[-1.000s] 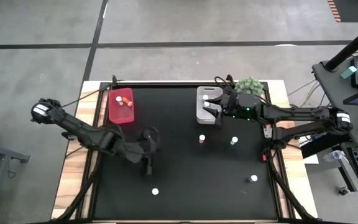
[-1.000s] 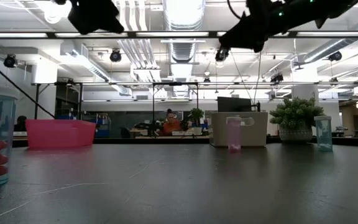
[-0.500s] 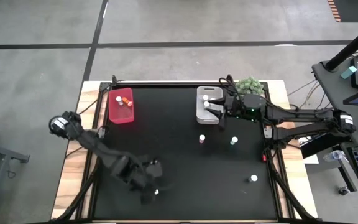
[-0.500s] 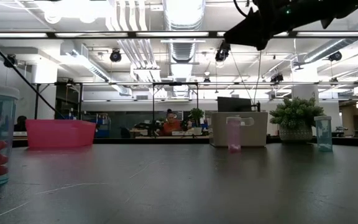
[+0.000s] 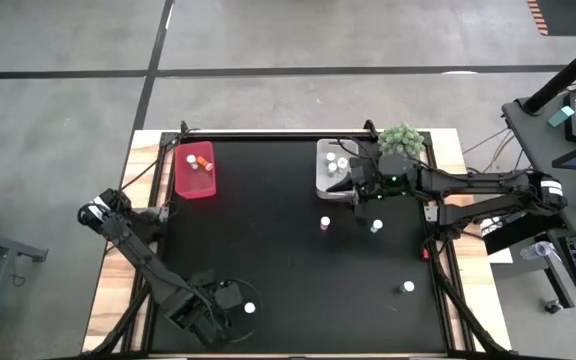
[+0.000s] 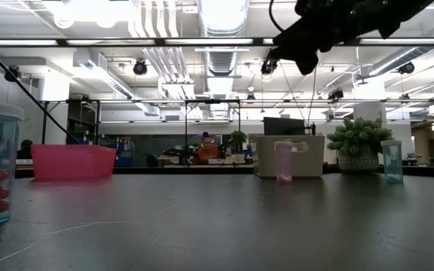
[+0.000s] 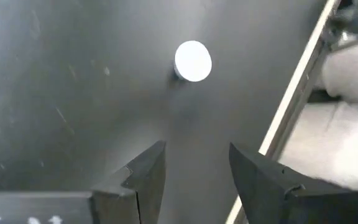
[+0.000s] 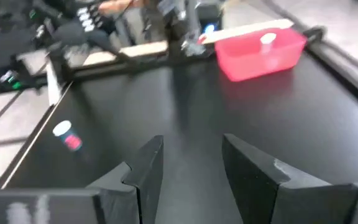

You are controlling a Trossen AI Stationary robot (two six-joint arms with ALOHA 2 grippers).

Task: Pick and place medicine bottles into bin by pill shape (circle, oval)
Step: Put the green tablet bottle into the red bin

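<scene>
Four medicine bottles stand loose on the black tabletop (image 5: 288, 260). One white-capped bottle (image 5: 250, 308) sits near the front edge, left of middle. A pinkish bottle (image 5: 325, 223) and a green-tinted bottle (image 5: 376, 227) stand close together right of centre, and a fourth bottle (image 5: 408, 287) is toward the front right corner. The rest are already binned: some in the red bin (image 5: 195, 169) at the back left, others in the grey bin (image 5: 332, 168) at the back, right of middle.

Just beside the front bottle, the left gripper (image 5: 226, 297) hangs low over the tabletop. In the left wrist view its fingers (image 7: 146, 173) stand apart with nothing between them, and the bottle's white cap (image 7: 193, 60) lies ahead of them, off their centre line. The step in hand looks like the approach to pick this bottle. The next move would call for centring the open fingers on the cap, going down around the body and closing.

Over the front rim of the grey bin, the right gripper (image 5: 361, 180) is raised, with its fingers parted and empty in the right wrist view (image 8: 185, 165). A green plant ball (image 5: 402, 137) sits at the back right corner.
</scene>
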